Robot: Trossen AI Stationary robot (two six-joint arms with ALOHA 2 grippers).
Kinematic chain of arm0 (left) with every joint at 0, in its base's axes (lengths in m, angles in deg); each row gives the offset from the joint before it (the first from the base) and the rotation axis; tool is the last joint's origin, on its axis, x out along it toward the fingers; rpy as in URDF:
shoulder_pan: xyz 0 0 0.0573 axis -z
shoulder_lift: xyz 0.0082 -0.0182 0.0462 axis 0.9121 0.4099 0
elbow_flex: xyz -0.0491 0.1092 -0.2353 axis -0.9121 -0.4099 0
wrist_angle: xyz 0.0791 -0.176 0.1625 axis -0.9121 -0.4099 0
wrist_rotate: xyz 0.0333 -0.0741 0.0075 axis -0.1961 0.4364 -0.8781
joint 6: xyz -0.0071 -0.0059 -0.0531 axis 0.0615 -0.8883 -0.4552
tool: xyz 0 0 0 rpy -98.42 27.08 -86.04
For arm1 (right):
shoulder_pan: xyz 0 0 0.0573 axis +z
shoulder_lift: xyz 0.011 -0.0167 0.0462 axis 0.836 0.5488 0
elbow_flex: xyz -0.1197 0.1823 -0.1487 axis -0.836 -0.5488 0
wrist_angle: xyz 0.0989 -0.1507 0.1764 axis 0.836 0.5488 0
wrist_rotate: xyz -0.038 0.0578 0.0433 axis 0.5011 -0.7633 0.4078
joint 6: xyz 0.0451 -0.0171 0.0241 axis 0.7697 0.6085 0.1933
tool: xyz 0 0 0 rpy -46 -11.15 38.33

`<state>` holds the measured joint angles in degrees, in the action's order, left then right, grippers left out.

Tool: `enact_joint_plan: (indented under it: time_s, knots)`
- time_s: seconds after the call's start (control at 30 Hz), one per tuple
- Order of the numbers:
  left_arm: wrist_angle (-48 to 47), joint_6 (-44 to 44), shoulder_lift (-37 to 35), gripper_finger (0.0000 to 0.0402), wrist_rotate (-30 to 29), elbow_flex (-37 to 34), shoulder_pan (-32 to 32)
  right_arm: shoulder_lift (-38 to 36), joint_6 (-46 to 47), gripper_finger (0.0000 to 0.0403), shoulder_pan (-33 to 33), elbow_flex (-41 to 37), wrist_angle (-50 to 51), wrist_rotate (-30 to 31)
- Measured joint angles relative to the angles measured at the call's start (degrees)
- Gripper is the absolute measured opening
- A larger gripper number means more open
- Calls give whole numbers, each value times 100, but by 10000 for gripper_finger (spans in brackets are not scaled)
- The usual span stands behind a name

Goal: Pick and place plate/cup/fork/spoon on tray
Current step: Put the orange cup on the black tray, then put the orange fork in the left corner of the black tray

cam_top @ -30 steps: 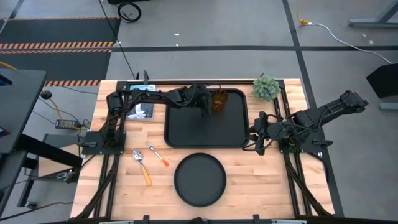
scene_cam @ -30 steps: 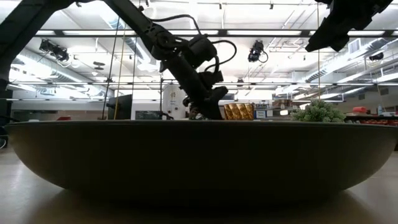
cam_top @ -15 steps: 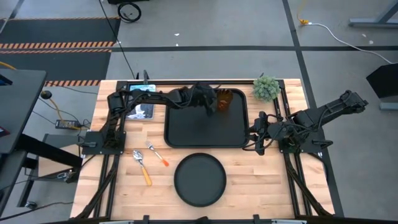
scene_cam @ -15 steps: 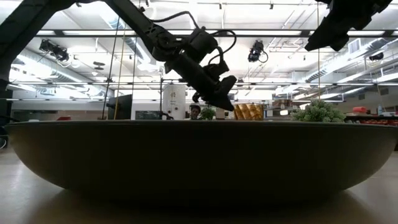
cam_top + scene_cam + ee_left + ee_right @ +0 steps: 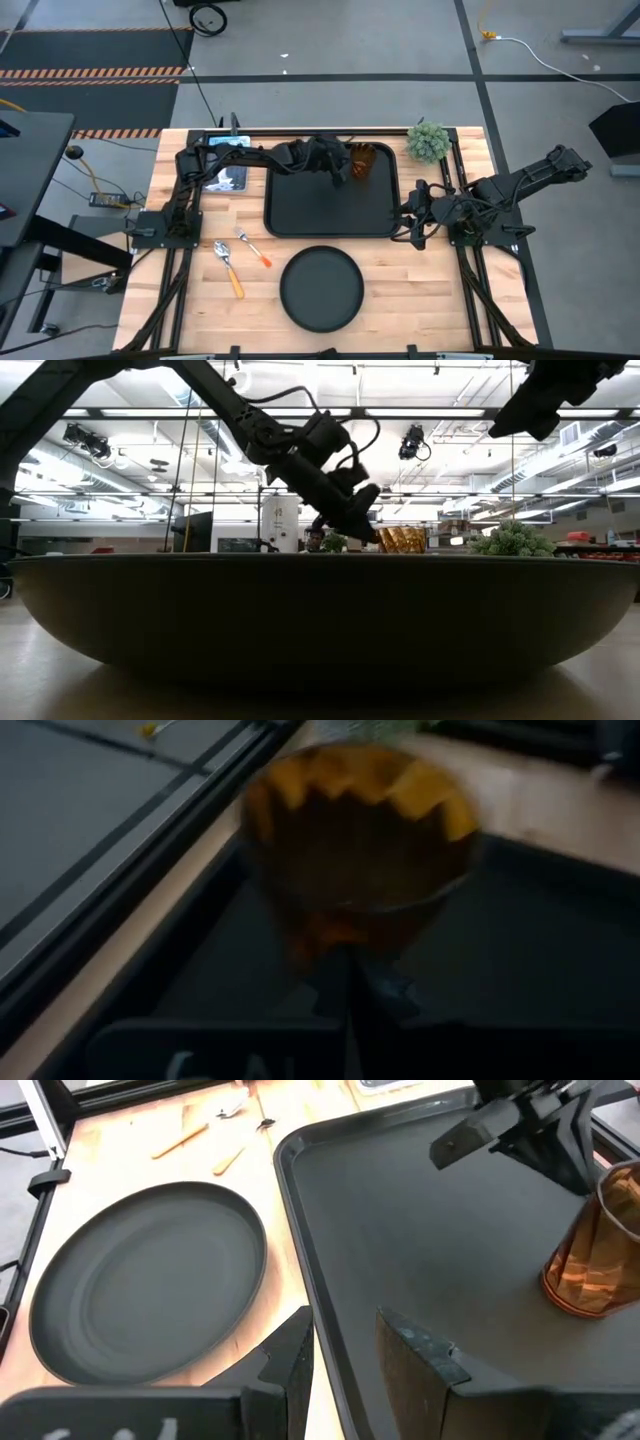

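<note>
- Wooden table [image 5: 400, 290] is carrying the tray [image 5: 320, 215] at centre-back; the cup [image 5: 360, 162] is standing upright in its far right corner, close to the rim.
- Left gripper [image 5: 338, 166] is reaching over from the left w/ arm stretched along the tray's back edge, tips just beside the cup; fingers are shut.
- Right gripper [image 5: 340, 1355] is waiting at the tray's right edge, fingers a little apart, holding nothing.
- Plate [image 5: 321, 288] is sitting near the front edge; fork [image 5: 252, 247] & spoon [image 5: 228, 268] are lying to its left.

Cup [image 5: 357, 838] blurred in left wrist view; plate [image 5: 320, 615] blocks low view.
</note>
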<state>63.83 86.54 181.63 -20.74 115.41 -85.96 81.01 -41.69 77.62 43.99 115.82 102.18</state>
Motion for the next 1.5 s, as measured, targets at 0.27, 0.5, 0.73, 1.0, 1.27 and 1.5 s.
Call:
enact_joint_plan:
  time_s: [0.27, 0.5, 0.73, 1.0, 1.27, 1.5]
  knots:
    - [463, 58, 0, 11, -7, 0, 45, 0, 9, 116, 0, 0, -65, -4]
    - [387, 131, 0, 11, 6, 0, -1, 0, 11, 116, 0, 0, -149, -4]
    - [502, 125, 188, 11, 9, 7, 79, 0, -35, 116, 0, 0, -232, -4]
    - [259, 45, 768, 11, 133, 798, 142, 2, -54, 116, 2, -1, -237, -26]
    - [-330, 168, 1009, 11, 125, 1397, 135, 2, -8, 116, 2, -1, -231, -153]
    - [-1469, 370, 833, 7, 114, 1378, 131, 2, -28, 116, 7, -1, -238, -148]
